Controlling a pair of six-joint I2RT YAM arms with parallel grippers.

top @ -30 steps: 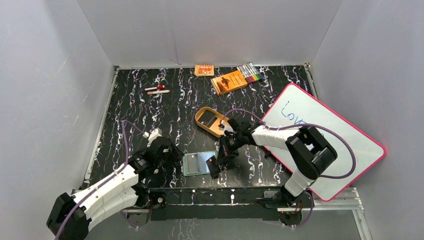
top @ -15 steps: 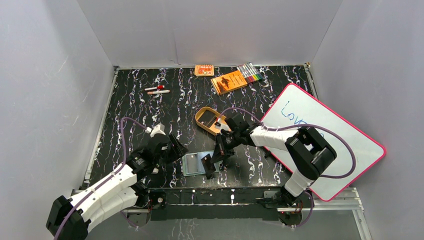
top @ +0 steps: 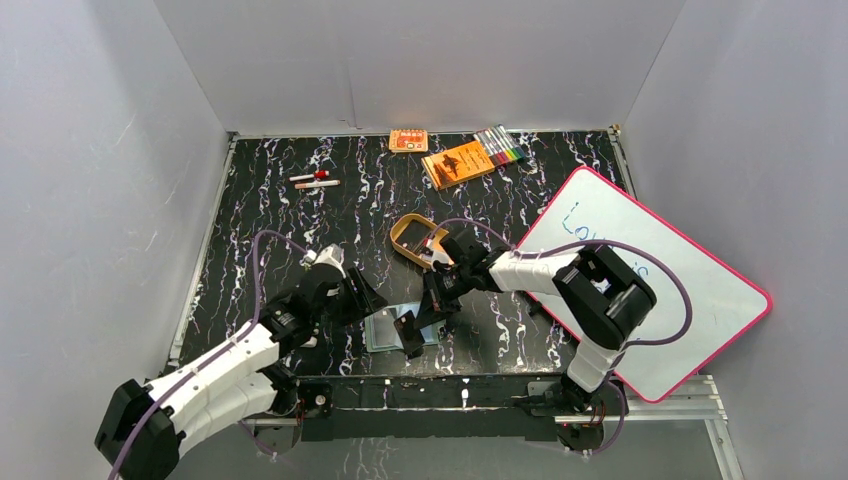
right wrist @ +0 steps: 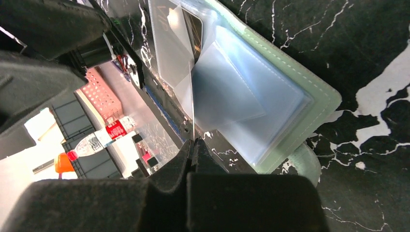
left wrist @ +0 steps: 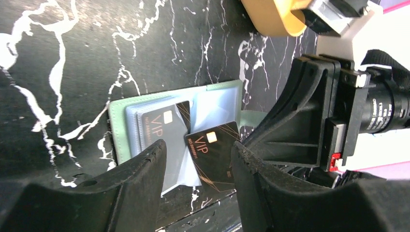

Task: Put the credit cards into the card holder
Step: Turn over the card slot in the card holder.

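While my right gripper (right wrist: 193, 145) pinches a card (left wrist: 212, 152) edge-on over the holder (left wrist: 113, 130), its pocket (right wrist: 227, 92) lies straight ahead; my left gripper (left wrist: 198, 147) hovers half-open, empty, above.

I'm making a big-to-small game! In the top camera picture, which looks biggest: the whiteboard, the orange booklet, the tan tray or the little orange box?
1. Whiteboard.
2. Orange booklet and tan tray: they look about alike, and part of the tray is hidden.
3. Little orange box.
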